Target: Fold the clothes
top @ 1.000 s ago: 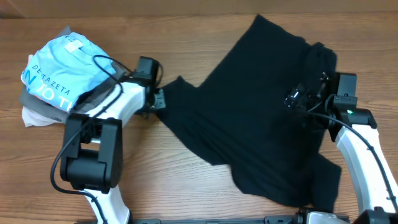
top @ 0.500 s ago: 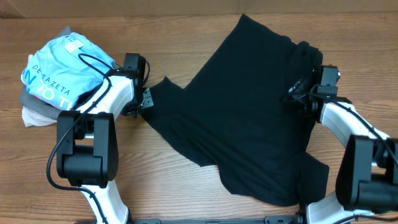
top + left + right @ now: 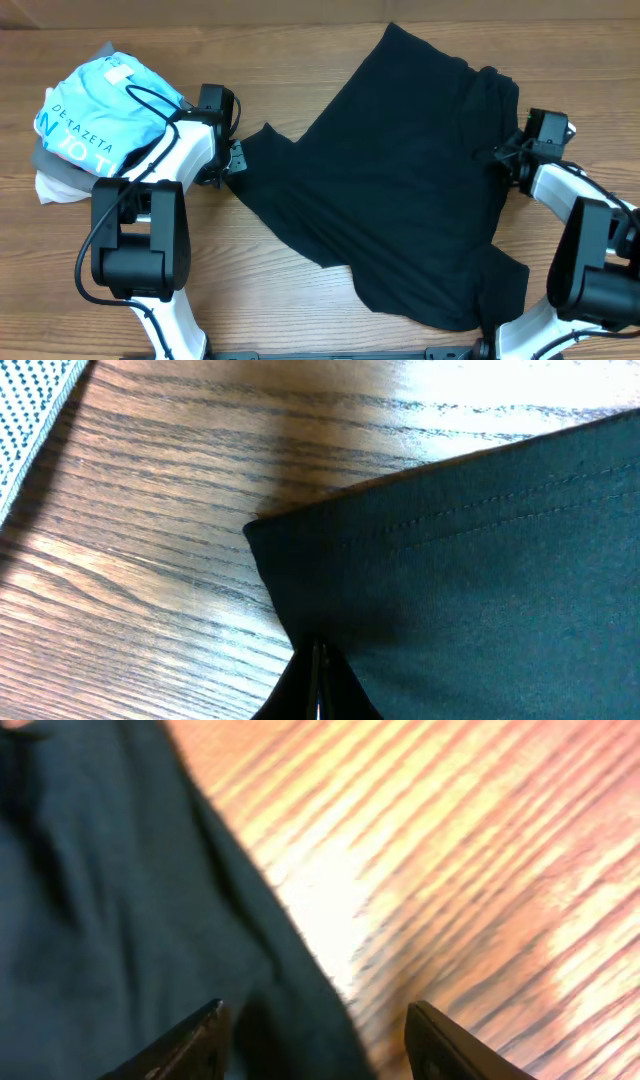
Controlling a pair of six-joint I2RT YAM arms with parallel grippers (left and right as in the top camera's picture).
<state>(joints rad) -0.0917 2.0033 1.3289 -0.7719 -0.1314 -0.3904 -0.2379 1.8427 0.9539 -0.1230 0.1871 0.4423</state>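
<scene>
Black soft-fabric short-sleeved T-shirt (image 3: 400, 180) lies spread and rumpled across the wooden worktop (image 3: 270, 310).
Left claw (image 3: 233, 160) pinches a hemmed corner of it, tips pressed together; right claw (image 3: 508, 160) stands spread over the shirt's opposite edge.

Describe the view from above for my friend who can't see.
A black T-shirt lies spread on a wooden table. The left end effector pinches one corner; the open right end effector sits at the opposite edge. A light blue shirt is bunched far left.
</scene>
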